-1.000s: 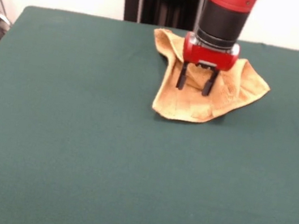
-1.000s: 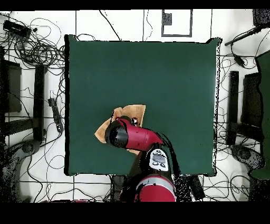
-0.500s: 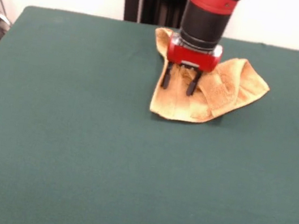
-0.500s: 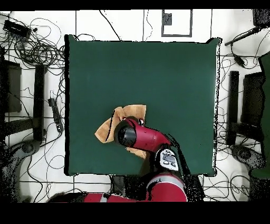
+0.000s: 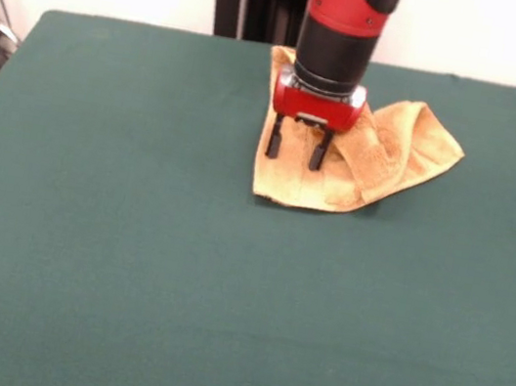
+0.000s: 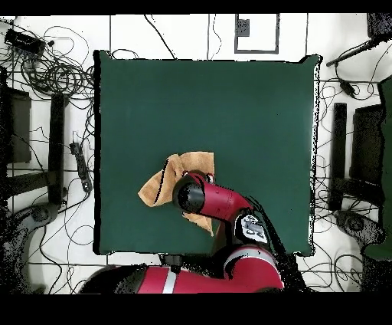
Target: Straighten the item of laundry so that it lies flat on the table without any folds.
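Down at the rumpled towel [image 5: 384,150] on the table [image 5: 128,260], the gripper [image 5: 294,150] has its fingers spread, grasping nothing

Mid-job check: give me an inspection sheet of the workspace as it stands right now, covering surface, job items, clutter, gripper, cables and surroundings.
Surface: the table, covered in dark green cloth, shows no wrinkles.
Job's things: the towel, golden-orange, lies crumpled with folds near the table's robot side; not flat yet.
Clutter: nothing seen on the table besides the towel.
Gripper: the gripper is open, fingers pointing down over the towel's left part in the front view; whether they touch the cloth cannot be told.
Cables: many black cables lie on the floor around the table, none on it.
Surroundings: white floor, dark equipment along both sides in the overhead view; no person seen.
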You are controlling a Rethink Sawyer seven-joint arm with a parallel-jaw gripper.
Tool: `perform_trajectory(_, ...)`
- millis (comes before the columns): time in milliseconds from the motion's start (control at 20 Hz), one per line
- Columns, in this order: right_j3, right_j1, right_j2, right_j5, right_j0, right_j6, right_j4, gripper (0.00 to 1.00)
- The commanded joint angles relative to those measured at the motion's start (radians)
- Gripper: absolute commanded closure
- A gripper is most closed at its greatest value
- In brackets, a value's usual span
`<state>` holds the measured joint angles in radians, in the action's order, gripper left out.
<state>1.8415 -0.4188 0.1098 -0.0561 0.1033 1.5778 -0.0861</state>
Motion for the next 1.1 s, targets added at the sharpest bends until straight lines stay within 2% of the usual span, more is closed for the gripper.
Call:
perform_trajectory(50, -0.095, 0.221, -0.124, 0.143, 0.009, 0.176, 0.016, 0.0)
perform_trajectory(300, -0.13, 0.279, -0.129, 0.145, 0.013, 0.169, 0.011, 0.0)
perform_trajectory(450, -0.209, 0.384, -0.106, 0.049, -0.007, 0.132, -0.019, 0.0)
perform_trajectory(550, -0.241, 0.425, -0.1, 0.019, -0.011, 0.115, -0.02, 0.0)
perform_trajectory(1100, -0.264, 0.452, -0.114, 0.021, 0.009, 0.125, 0.025, 0.0)
